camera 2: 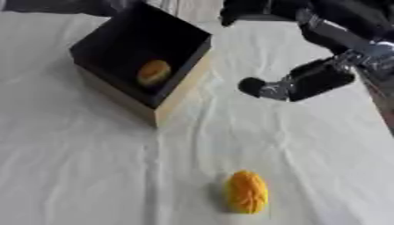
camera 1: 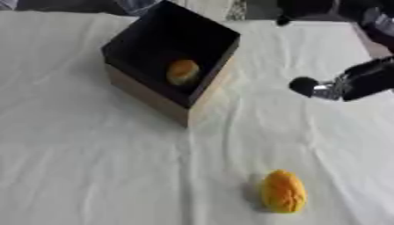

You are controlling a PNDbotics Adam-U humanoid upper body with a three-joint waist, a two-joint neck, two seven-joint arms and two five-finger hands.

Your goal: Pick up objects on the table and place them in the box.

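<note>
A cardboard box [camera 1: 147,95] with a dark inside stands flat on the white cloth at the upper left. A round orange object [camera 1: 183,72] lies inside it. A second, oval yellow-orange object [camera 1: 283,191] with a rough skin lies on the cloth near the front, right of centre. My right hand [camera 2: 311,81] hovers to the right of the box, above the cloth, open and stretched toward the box, with nothing in it. It is well behind the oval object. My left hand shows in neither view.
A white wrinkled cloth [camera 1: 85,167] covers the table. Dark shapes [camera 2: 254,9] sit along the far edge behind the box. My right forearm [camera 2: 338,30] comes down from the upper right corner.
</note>
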